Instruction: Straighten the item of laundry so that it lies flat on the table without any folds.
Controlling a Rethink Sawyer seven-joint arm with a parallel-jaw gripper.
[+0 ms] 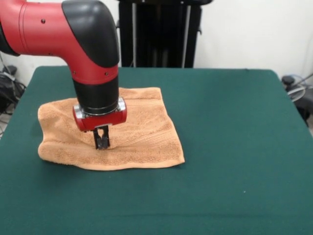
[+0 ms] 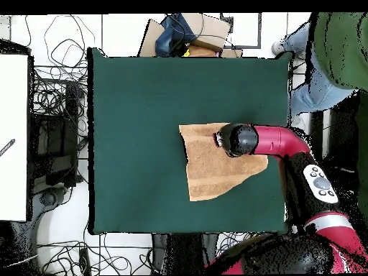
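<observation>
The towel (image 1: 117, 134) lies on the left half of the table (image 1: 234, 147) in the front view, not far from the far edge and well apart from the near one. It is not flat yet. Its left side looks doubled over, with a thick rounded fold along the near-left edge, and shallow wrinkles run across the middle. The right part lies in 1 layer, its near-right corner spread out on the green cloth and a woven band visible along that side. In the overhead view the outline is uneven rather than square, which also points to a layer being folded under or over.

The gripper (image 1: 101, 142) points straight down over the left-middle of the towel, its 2 fingers close together with their tips at or in the pile. They appear pinched on a bit of the cloth, though how much fabric sits between them is hard to see.

My judgement is that the task is partly done: the fold on the left remains to be opened and the wrinkles drawn out.

Open green surface lies all around the towel, most of it to the right and near side in the front view. A person (image 2: 338, 50) stands off 1 corner of the table in the overhead view.
</observation>
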